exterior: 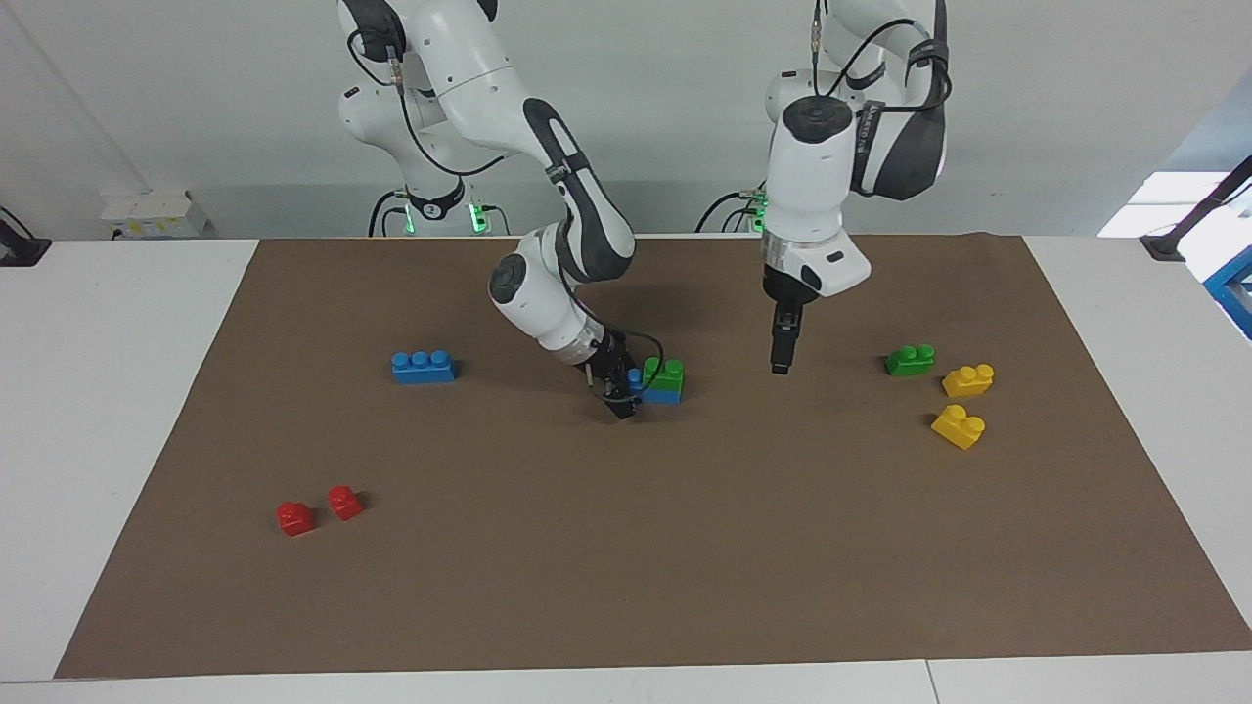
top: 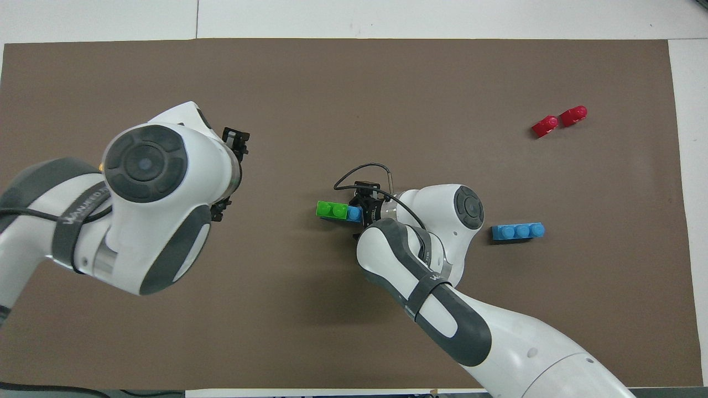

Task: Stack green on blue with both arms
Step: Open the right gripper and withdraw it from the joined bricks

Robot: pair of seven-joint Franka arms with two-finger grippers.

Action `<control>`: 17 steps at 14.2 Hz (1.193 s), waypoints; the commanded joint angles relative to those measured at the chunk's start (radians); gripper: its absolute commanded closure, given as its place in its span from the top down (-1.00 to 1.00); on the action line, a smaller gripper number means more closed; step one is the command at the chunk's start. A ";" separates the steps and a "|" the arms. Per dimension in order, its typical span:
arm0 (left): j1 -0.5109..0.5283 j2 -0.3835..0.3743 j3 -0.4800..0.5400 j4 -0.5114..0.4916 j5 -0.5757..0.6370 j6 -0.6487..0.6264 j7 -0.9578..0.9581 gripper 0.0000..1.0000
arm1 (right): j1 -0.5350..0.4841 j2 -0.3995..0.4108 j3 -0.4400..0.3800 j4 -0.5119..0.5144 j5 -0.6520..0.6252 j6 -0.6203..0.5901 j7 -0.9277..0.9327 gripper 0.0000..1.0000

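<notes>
Green bricks number two: one green brick (exterior: 666,373) sits pressed on a blue brick (exterior: 659,394) at the middle of the mat (exterior: 626,548), covering two of its studs and leaving the stud at the right arm's end bare; the other, a spare green (exterior: 910,360), lies alone toward the left arm's end of the table. Blue bricks number two as well; the spare blue (exterior: 423,367) lies toward the right arm's end, well apart from the stack. Yellow bricks (exterior: 967,379) are two, just beside the spare green, one a little farther from the robots than the other; red bricks (exterior: 318,509) are two, side by side near the right arm's end and farther from the robots than everything else. Nothing lies between the stack and the loose bricks; only the right arm's wrist and its looping cable (top: 362,171) crowd the stack, and in the overhead view the left arm's big joint hides the spare green and the yellows.

Right gripper (exterior: 619,391) is low at the mat, at the bare-stud end of the blue brick; its fingers stand on either side of that end, but whether they press the brick or are parted from it I cannot tell. Left gripper (exterior: 780,354) hangs in the air over bare mat between the stack and the spare green, pointing straight down, carrying nothing; its fingers are spread apart.
</notes>
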 commanded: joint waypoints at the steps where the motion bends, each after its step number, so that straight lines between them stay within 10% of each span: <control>1: 0.105 -0.089 0.001 -0.010 -0.095 -0.076 0.254 1.00 | -0.097 -0.039 0.000 0.011 -0.108 -0.124 -0.024 0.73; 10: 0.383 -0.114 0.012 0.121 -0.160 -0.366 1.327 1.00 | -0.390 -0.236 0.003 0.208 -0.466 -0.601 -0.066 0.94; 17: 0.401 -0.066 0.020 0.301 -0.175 -0.555 1.403 1.00 | -0.578 -0.363 0.000 0.439 -0.662 -0.938 -0.733 1.00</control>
